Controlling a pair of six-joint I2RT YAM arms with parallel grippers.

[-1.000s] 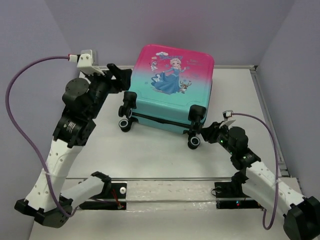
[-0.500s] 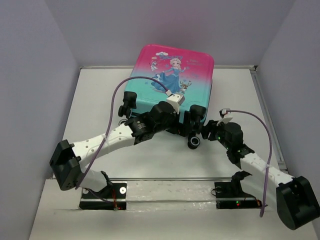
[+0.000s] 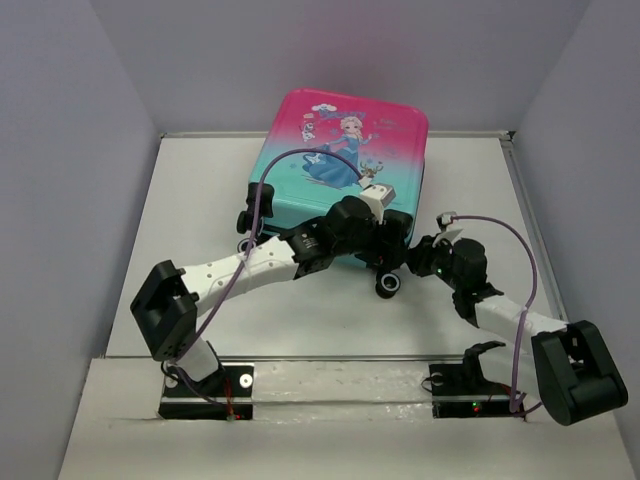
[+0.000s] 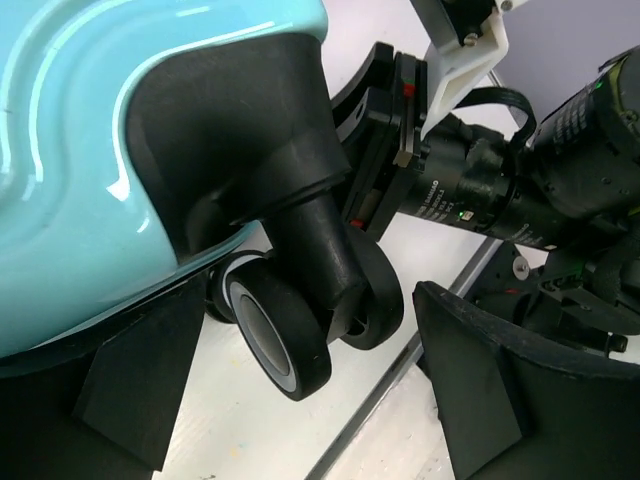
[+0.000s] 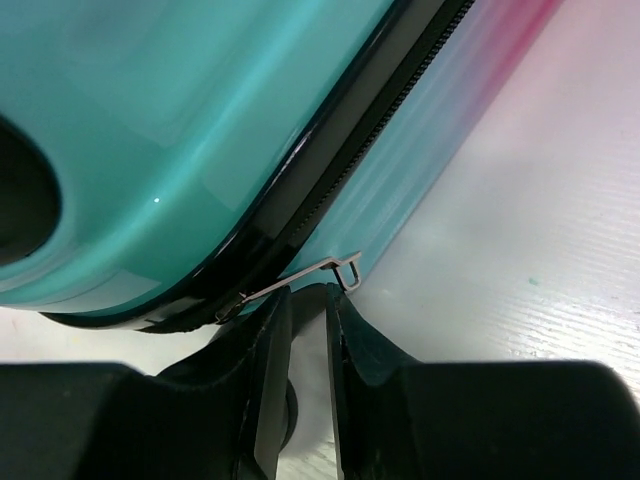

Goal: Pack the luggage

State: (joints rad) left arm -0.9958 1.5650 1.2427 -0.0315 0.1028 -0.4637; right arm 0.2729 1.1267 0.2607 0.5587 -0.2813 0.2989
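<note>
The luggage (image 3: 345,170) lies flat and closed at the back centre, a pink-to-teal shell with a princess picture. My left gripper (image 3: 385,243) reaches across to its front right corner. In the left wrist view my left gripper (image 4: 300,400) is open wide, with the black double wheel (image 4: 285,335) between its fingers and untouched under the teal shell (image 4: 60,150). My right gripper (image 3: 413,258) is at the same corner. In the right wrist view my right gripper (image 5: 308,297) has only a narrow gap with nothing in it. The metal zipper pull (image 5: 300,275) lies across the fingertips, beside the black zipper (image 5: 380,110).
My right arm's wrist (image 4: 520,190) is close beside the left gripper, so both crowd the corner wheel (image 3: 388,285). The left arm's purple cable (image 3: 262,190) loops over the shell. A raised rim (image 3: 530,210) bounds the table on the right. A mounting rail (image 3: 340,360) runs along the front.
The left arm has swung from the suitcase's left side across to its front right wheel. The right arm has stayed at the same corner.
</note>
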